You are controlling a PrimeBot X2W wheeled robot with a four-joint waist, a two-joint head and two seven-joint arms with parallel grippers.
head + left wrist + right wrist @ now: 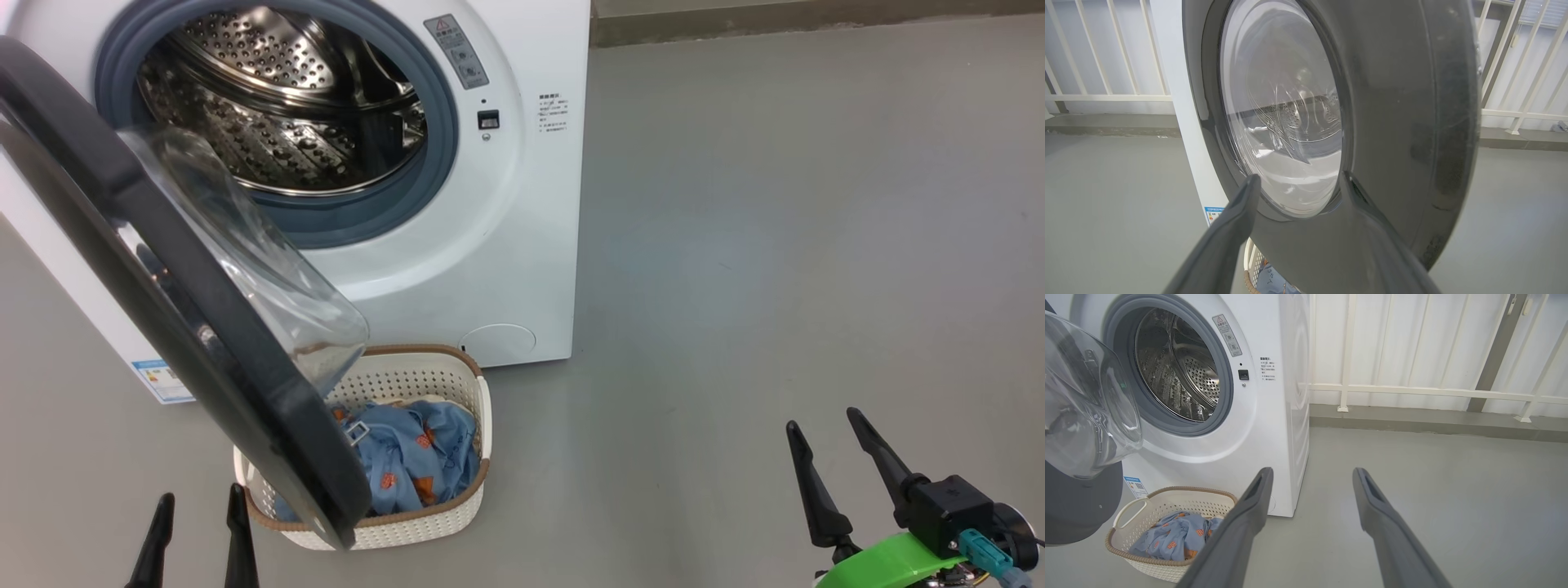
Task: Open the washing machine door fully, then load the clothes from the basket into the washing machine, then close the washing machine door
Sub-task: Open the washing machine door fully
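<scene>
Though up close to door (pixel 1392 102) in L wrist view, grips nothing: L gripper (pixel 1300 177), fingers fairly wide apart, aimed at door's outer face, clear glass centre between the tips. Can't tell whether either finger touches the black rim. In head view, near left: L gripper (pixel 202 494) low, just beside bottom edge of door (pixel 122 204). Near right: R gripper (pixel 823 418) spread about as wide, empty, over bare floor (pixel 775 245), well apart from the rest. Same in R wrist view: R gripper (pixel 1312 471) wide, only floor and washer's lower right corner seen between fingers.

Next out: basket (pixel 408 384) on floor just in front of washer (pixel 490 245), left part hidden behind door's lower edge. Clothes (pixel 416 457) inside basket, blue w/ orange print, heaped below the brown rim. In R wrist view, basket (pixel 1167 500) w/ clothes (pixel 1171 535) below and right of door (pixel 1081 506).

Beyond: washer (pixel 1265 437) w/ mouth open, grey gasket (pixel 441 122) round it, steel drum (pixel 269 106) behind. Door hinged at washer's left, swung out toward cam, approx. square to washer front. Farthest back: white railing (pixel 1433 392).
</scene>
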